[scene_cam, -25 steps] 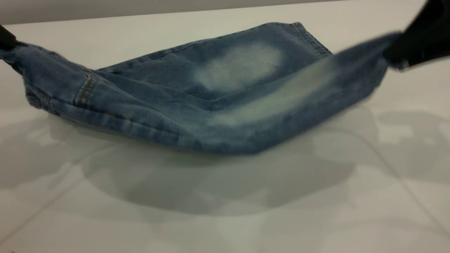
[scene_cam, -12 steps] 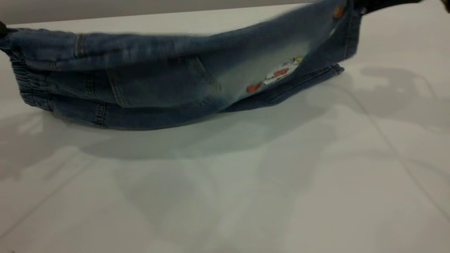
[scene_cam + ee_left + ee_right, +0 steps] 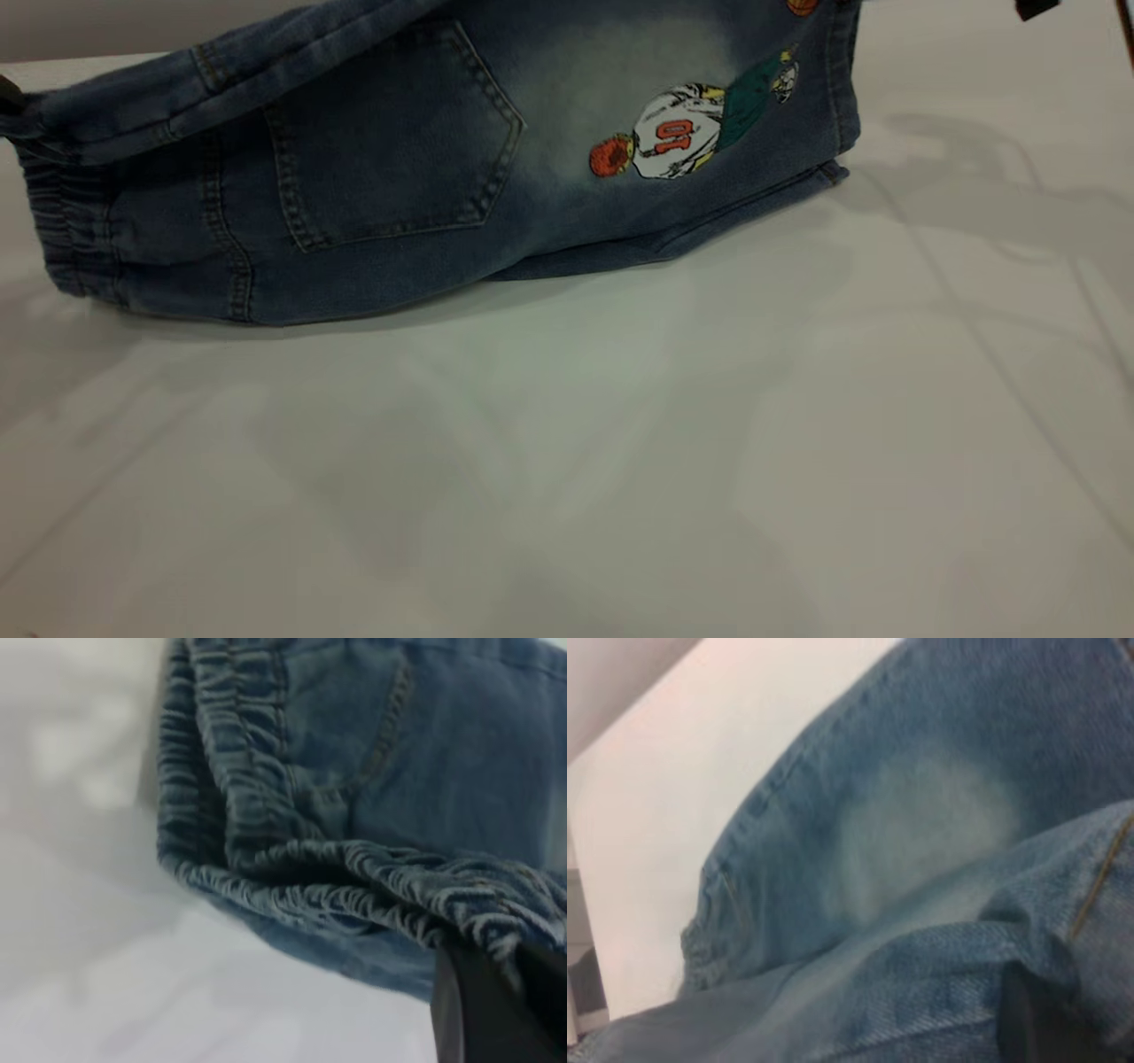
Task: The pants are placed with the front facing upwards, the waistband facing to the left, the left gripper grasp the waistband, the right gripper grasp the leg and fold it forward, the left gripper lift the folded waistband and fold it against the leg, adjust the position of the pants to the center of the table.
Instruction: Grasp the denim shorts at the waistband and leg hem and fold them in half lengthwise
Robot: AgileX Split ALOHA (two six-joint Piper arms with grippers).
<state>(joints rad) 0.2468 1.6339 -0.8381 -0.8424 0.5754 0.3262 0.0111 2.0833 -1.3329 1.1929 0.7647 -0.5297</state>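
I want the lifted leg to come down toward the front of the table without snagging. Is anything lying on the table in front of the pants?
Nothing visible. The table in front of the pants shows only shadows and faint seam lines. The leg is raised, the waistband pinched by the left gripper.

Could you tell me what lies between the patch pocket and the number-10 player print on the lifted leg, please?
Only a pale faded patch of bare denim, between the patch pocket and the number-10 player print; the exterior view shows it.

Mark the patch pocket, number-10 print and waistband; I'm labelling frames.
patch pocket (image 3: pixel 394 142): exterior view, pocket's middle.
number-10 print (image 3: pixel 675 137): exterior view, white jersey.
waistband (image 3: pixel 266 797): left wrist view, gathered puckers.
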